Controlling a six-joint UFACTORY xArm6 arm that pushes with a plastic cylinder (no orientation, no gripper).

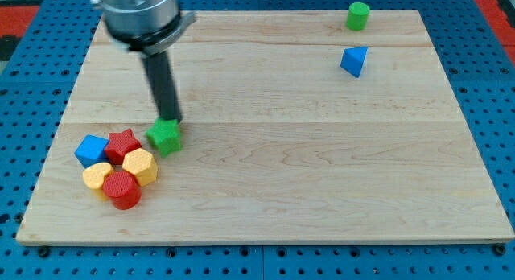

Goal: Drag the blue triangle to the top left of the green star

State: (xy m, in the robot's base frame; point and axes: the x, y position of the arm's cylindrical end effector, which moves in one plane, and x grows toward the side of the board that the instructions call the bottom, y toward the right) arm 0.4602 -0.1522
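The blue triangle (pixel 354 60) lies at the upper right of the wooden board (pixel 322 167). The green star (pixel 165 137) lies at the left of the board, just right of a cluster of blocks. My tip (pixel 171 120) rests right at the top edge of the green star, touching or almost touching it. The tip is far to the left of the blue triangle.
A green cylinder (pixel 358 15) stands near the top edge, above the blue triangle. Left of the green star sit a red star (pixel 122 145), a blue cube (pixel 92 150), a yellow hexagon (pixel 139 165), a yellow block (pixel 97 177) and a red cylinder (pixel 122 189).
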